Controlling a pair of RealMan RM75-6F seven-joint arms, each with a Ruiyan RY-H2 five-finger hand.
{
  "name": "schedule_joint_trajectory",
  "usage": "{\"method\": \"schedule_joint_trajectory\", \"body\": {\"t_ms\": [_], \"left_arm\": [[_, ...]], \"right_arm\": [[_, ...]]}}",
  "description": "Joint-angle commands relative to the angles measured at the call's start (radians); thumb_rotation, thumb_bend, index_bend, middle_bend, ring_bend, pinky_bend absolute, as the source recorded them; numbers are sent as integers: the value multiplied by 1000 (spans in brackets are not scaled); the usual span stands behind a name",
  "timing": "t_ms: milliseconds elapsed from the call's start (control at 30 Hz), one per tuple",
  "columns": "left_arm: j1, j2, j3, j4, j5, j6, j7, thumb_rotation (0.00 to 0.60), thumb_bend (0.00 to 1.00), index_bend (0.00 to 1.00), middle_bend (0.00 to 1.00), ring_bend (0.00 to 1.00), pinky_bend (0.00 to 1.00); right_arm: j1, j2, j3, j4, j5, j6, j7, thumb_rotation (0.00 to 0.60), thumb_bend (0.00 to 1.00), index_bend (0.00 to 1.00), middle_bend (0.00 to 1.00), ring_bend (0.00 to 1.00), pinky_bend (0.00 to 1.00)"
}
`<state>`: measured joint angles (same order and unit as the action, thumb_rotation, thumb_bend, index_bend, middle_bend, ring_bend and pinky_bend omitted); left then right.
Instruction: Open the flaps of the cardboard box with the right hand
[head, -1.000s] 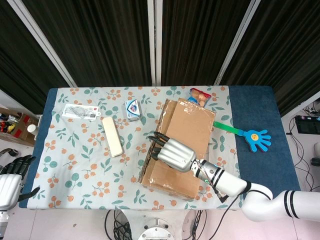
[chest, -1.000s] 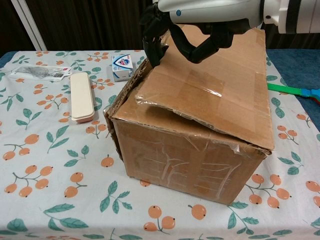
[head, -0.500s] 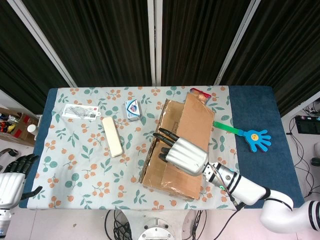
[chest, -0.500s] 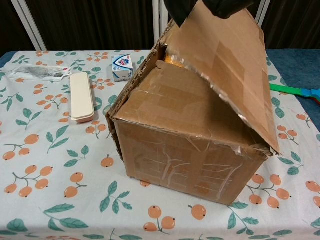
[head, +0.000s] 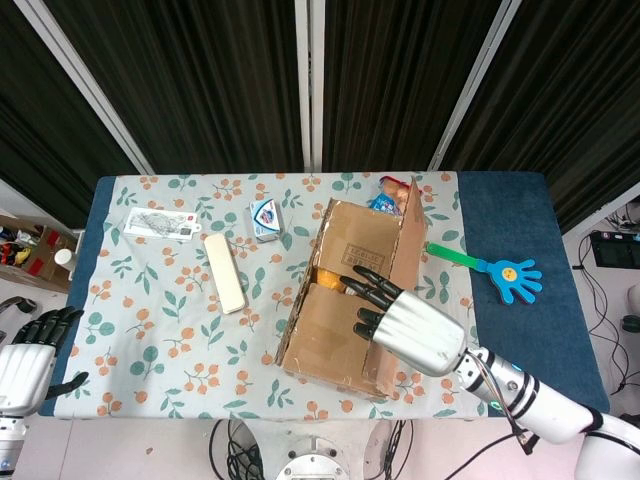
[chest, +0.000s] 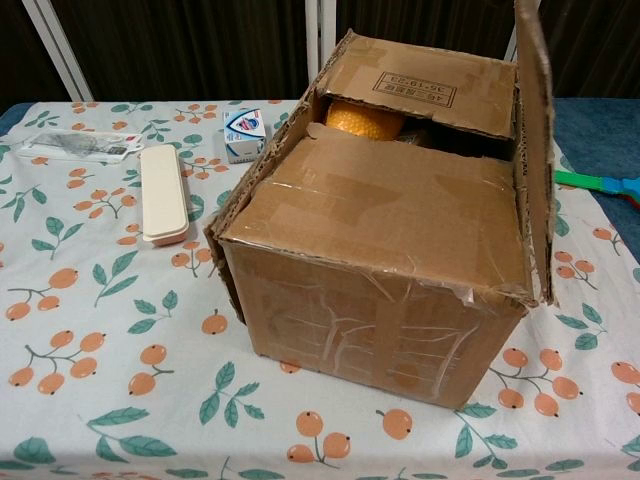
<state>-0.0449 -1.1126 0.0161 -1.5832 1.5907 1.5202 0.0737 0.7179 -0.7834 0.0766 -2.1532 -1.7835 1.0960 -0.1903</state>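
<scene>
Since a second ago the large top flap (chest: 532, 150) of the cardboard box (head: 350, 300) has swung from lying flat to standing upright along the box's right edge, and the right robot hand (head: 405, 325) has drawn back toward the near right corner. That hand hovers over the box with dark fingers (head: 365, 288) spread apart, gripping nothing I can make out; the chest view does not show it at all. The left robot hand (head: 28, 355) idles off the bench's near left corner, fingers loosely apart and empty. The box sits right of centre on the floral bench (head: 160, 330), something orange (chest: 365, 118) visible inside. One outer flap looks done; the two inner flaps (chest: 375, 195) lie closed. Next, I judge, the fingers must hook under an inner flap's free edge and lift it.
</scene>
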Motion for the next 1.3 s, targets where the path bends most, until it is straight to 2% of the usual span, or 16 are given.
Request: {"method": "schedule_joint_trajectory", "body": {"t_ms": [33, 233, 433, 533, 667, 733, 833, 867, 933, 1033, 1100, 1200, 1300], "left_arm": [[-2, 0, 0, -4, 1, -3, 4, 600, 0, 144, 135, 139, 232], [-10, -5, 6, -8, 1, -23, 17, 600, 0, 144, 135, 139, 232], [-15, -10, 6, -9, 1, -29, 19, 600, 0, 144, 135, 139, 232], [-17, -9, 6, -13, 9, -25, 22, 600, 0, 144, 135, 139, 232], [-15, -5, 10, -24, 23, -14, 31, 600, 0, 144, 135, 139, 232], [-11, -3, 13, -29, 28, -7, 34, 600, 0, 144, 135, 139, 232], [-5, -3, 18, -30, 33, 3, 34, 600, 0, 144, 135, 139, 232], [-2, -4, 19, -29, 34, 6, 33, 600, 0, 144, 135, 139, 232], [3, -6, 22, -26, 36, 13, 29, 600, 0, 144, 135, 139, 232], [11, -9, 24, -18, 41, 28, 17, 600, 0, 144, 135, 139, 233], [16, -9, 24, -11, 43, 38, 8, 600, 0, 144, 135, 139, 232], [23, -7, 24, -2, 42, 49, -7, 600, 0, 144, 135, 139, 232], [28, -4, 24, 8, 42, 57, -22, 600, 0, 144, 135, 139, 232]], "right_arm": [[-75, 62, -43, -9, -95, 91, 39, 600, 1000, 594, 518, 21, 0], [-211, 153, -102, 17, -235, 277, 87, 600, 1000, 616, 548, 51, 0], [-348, 216, -163, 90, -281, 434, 170, 600, 1000, 616, 614, 105, 0], [-381, 207, -165, 126, -247, 459, 203, 600, 999, 613, 624, 124, 0], [-384, 162, -130, 137, -192, 453, 198, 600, 933, 586, 537, 121, 0], [-366, 135, -99, 132, -143, 413, 165, 600, 899, 519, 459, 108, 0], [-320, 85, -49, 99, -37, 317, 106, 600, 806, 267, 239, 26, 0], [-302, 69, -34, 84, 5, 277, 84, 600, 781, 198, 193, 12, 0], [-250, 28, 3, 47, 116, 171, 27, 600, 623, 29, 57, 0, 0], [-166, -61, 60, 25, 306, 39, -95, 600, 412, 0, 0, 0, 0], [-111, -155, 95, 38, 431, -6, -200, 600, 320, 0, 0, 0, 0], [-47, -307, 128, 79, 570, -4, -358, 600, 201, 0, 0, 0, 0], [0, -449, 146, 128, 655, 44, -497, 600, 143, 0, 0, 0, 0]]}}
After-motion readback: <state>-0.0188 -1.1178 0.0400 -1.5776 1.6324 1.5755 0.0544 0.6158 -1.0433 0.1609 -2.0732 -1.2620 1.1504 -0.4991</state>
